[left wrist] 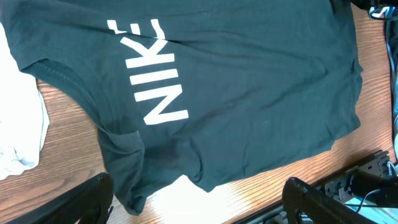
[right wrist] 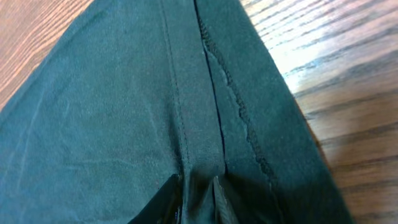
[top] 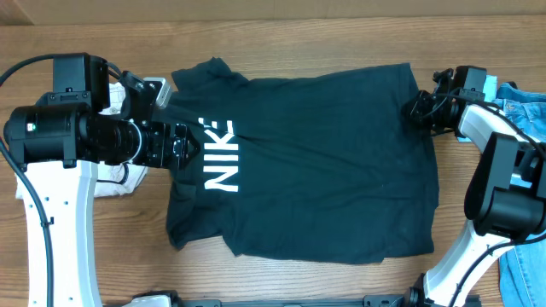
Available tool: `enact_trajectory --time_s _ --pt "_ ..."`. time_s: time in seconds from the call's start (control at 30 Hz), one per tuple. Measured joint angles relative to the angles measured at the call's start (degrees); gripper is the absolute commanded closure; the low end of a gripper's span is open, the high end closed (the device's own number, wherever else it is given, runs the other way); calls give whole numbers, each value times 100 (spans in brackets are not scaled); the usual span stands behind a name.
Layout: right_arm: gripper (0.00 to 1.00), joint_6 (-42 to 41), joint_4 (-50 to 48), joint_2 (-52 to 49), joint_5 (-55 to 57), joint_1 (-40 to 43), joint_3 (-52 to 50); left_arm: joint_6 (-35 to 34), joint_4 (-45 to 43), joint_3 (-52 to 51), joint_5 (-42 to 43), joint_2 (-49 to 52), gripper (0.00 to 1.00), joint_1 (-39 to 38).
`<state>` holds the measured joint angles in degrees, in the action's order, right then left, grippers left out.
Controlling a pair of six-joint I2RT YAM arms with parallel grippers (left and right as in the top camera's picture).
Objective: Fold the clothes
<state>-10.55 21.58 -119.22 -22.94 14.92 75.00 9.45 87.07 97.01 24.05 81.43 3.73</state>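
The overhead camera looks straight down from high above, taking in the whole table [top: 341,281], left edge to right. The left wrist camera also looks down from well up, and both show the T-shirt [top: 324,162] and its white lettering [top: 220,158]. The right wrist camera sits very near the shirt's right edge, cloth filling most of the view.
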Motion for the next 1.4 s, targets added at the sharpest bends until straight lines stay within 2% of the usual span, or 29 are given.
enact_trajectory --time_s 0.27,0.33,0.37,0.4,0.67,0.97,1.07,1.3,1.4 --pt "82 -216 13 481 44 245 0 0 -2 0 -2 0 10 0" --pt "75 -310 4 658 50 306 2 0 -2 -2 -2 0 10 0" --pt "66 -330 2 702 61 317 2 0 -2 0 0 0 10 0" --pt "65 -361 4 721 76 334 2 0 -4 0 -2 0 10 0" --pt "64 -420 256 662 282 332 2 0 -4 0 0 0 10 0" --pt "64 -251 227 214 -7 151 4 0 37 0 -2 0 10 0" --pt "69 -219 203 214 -44 46 4 0 85 0 -2 0 10 0" --pt "70 -179 337 214 258 0 4 0 146 0 0 0 11 0" --pt "75 -181 337 214 306 0 4 0 146 0 -2 0 11 0"
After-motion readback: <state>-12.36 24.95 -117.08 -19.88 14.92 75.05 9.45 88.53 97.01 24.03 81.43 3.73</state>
